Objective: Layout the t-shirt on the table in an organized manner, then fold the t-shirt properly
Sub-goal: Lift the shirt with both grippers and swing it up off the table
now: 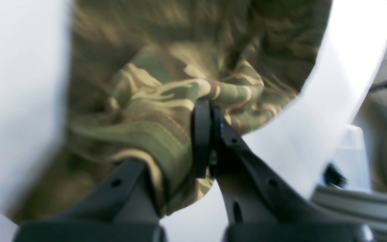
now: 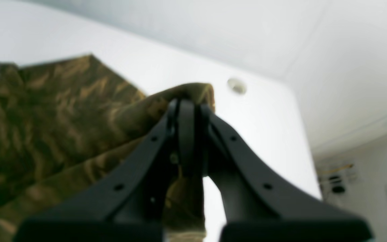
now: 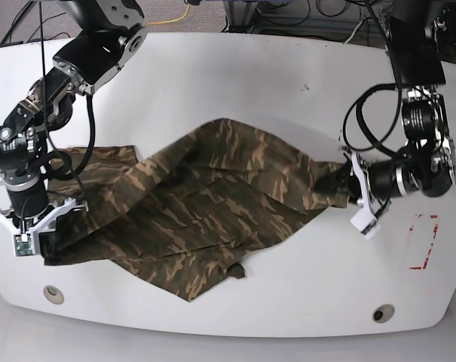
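Observation:
The camouflage t-shirt lies stretched in a crumpled diagonal band across the white table. At the right of the base view, my left gripper is shut on the shirt's right end. The left wrist view shows its jaws pinching a bunched fold with a hem of the t-shirt well above the table. My right gripper is at the front left, shut on the shirt's left end. In the right wrist view its fingertips clamp a lifted edge of the t-shirt.
A red rectangular outline is marked near the table's right edge. Two round holes sit near the front edge, and a hole shows beyond the right gripper. Cables lie behind the far edge.

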### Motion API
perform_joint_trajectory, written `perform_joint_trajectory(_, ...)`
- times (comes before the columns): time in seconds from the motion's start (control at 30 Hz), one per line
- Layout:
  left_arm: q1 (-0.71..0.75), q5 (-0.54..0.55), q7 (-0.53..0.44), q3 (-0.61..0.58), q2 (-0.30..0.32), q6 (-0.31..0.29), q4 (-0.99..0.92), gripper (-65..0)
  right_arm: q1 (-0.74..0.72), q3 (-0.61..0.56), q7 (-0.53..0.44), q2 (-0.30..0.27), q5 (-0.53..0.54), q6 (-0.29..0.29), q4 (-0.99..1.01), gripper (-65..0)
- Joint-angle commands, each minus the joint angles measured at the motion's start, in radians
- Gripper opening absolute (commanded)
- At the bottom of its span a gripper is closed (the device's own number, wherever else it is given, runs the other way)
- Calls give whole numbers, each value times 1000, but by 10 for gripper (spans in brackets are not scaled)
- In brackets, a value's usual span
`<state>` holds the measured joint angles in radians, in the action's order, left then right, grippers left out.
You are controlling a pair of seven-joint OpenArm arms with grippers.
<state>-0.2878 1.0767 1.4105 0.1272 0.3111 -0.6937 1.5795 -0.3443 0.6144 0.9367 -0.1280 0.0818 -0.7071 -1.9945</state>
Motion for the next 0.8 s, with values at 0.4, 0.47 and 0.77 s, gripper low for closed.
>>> perform_joint_trajectory(0.4, -457, 24, -23, 2, 7, -4, -54, -650, -318, -144, -34, -72, -103, 9, 114, -631)
perform_joint_trajectory(0.47, -520, 24, -23, 4, 7, -4, -89, -650, -361, -146, -34, -72, -122, 9, 149, -631)
perform_joint_trajectory(0.77, -773, 26, -26, 7, 67, -4, -209, -649, -560, -146, -35, -143, -158, 9, 278, -631)
